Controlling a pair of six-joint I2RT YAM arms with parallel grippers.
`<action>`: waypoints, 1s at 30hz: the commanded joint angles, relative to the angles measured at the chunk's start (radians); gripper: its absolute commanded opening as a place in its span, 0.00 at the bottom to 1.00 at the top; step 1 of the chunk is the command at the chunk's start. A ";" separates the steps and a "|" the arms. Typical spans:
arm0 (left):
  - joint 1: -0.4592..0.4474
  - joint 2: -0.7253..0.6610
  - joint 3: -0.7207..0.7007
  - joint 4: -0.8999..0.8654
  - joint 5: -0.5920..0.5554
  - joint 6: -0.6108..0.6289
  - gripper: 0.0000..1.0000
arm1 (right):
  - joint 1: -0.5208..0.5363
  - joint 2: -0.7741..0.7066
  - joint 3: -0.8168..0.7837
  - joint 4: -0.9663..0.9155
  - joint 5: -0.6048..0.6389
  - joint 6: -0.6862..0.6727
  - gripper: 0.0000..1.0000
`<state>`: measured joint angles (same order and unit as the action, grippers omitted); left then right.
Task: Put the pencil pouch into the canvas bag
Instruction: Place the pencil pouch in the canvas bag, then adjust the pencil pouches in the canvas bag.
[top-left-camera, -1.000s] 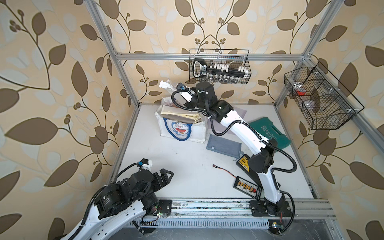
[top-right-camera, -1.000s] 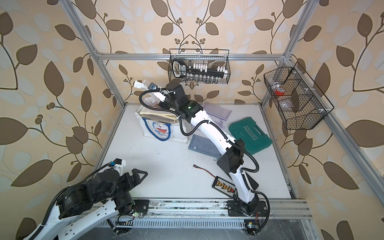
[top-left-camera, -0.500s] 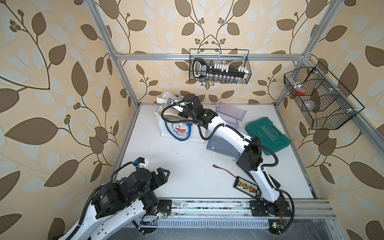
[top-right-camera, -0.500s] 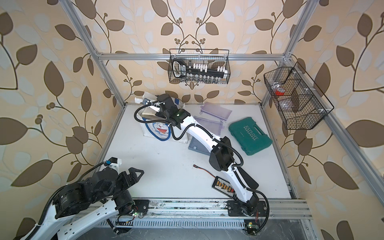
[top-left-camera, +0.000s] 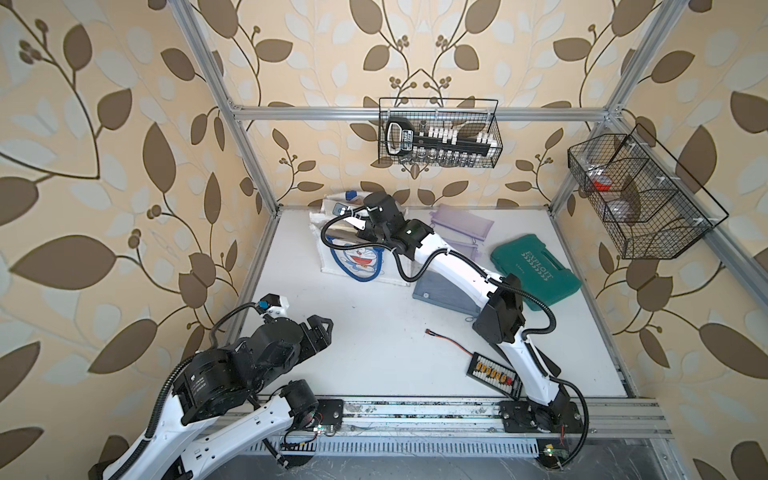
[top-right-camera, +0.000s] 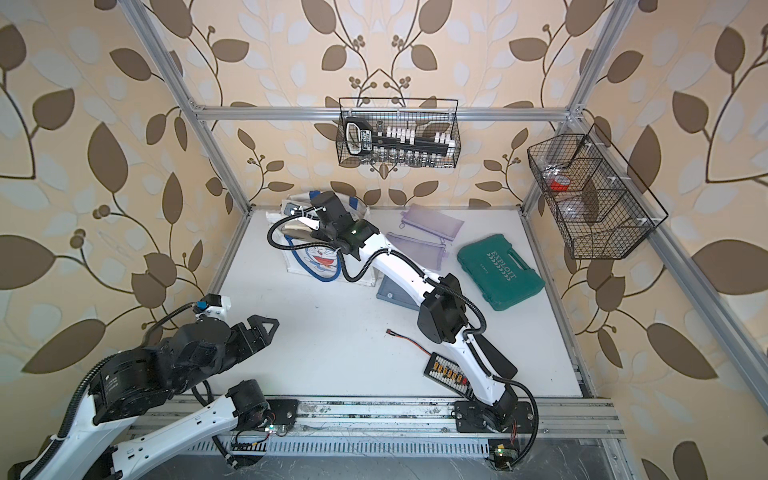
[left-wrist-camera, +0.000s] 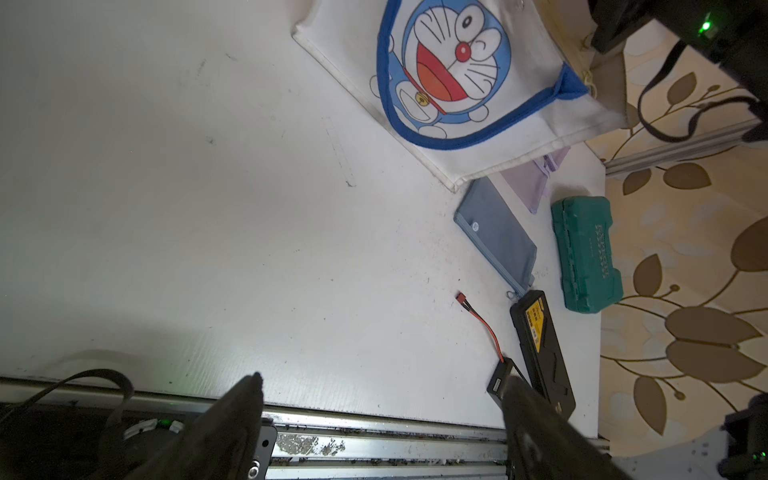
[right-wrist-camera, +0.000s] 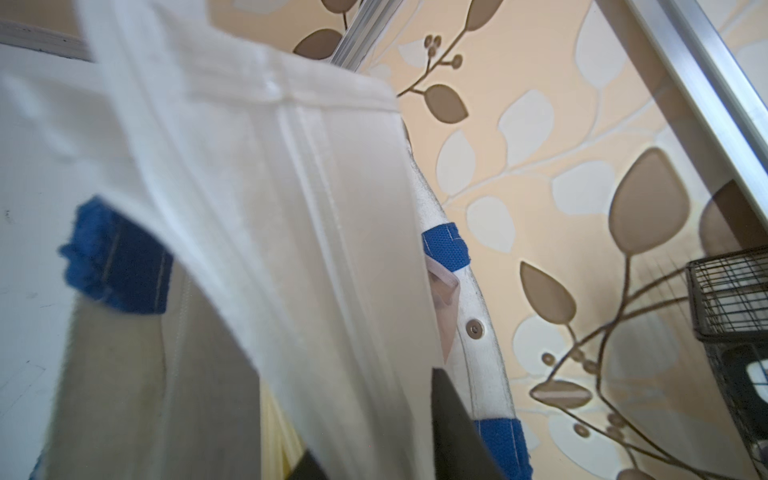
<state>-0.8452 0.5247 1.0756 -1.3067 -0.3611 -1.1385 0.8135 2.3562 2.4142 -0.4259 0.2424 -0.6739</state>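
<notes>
Closest to me, the left claw (left-wrist-camera: 380, 378) hangs over the front edge of the white table (top-left-camera: 374, 332). Its two fingers are spread wide with nothing between them. A bit further in, toward the right, a black connector strip (top-left-camera: 494, 372) lies flat with a red-and-black wire (top-left-camera: 446, 338) running from it.

Past that, a grey zip pouch (top-left-camera: 440, 291) lies flat, partly under the right arm. A green plastic case (top-left-camera: 536, 266) sits closed to its right. The right arm reaches over all this to the canvas bag (top-left-camera: 357, 262), which stands upright at the far left of the table with its cartoon cat facing me.

The right claw (right-wrist-camera: 374, 419) is down in the bag's open mouth. The pencil pouch (top-left-camera: 344, 237), a pale cream one, lies in that mouth, between the blue handles. In the right wrist view, pale cloth lies across the gap between the dark fingers, which stand somewhat apart. I cannot tell whether they pinch it or not.

Further back, two see-through purple pouches (top-left-camera: 461, 222) lie by the rear wall. A wire basket (top-left-camera: 438, 133) hangs on the frame above them.
</notes>
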 joint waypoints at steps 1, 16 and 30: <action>-0.006 0.057 0.104 -0.121 -0.148 -0.031 0.89 | 0.007 -0.029 -0.010 -0.057 -0.016 0.052 0.44; 0.008 0.470 0.566 0.004 -0.327 0.216 0.77 | 0.012 -0.283 -0.171 -0.149 -0.200 0.325 0.81; 0.657 1.036 0.833 0.233 0.251 0.505 0.72 | -0.027 -0.718 -0.573 -0.199 -0.279 0.684 1.00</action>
<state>-0.2409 1.5417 1.8683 -1.1072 -0.1787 -0.7040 0.7906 1.7298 1.8950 -0.5884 -0.0196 -0.0910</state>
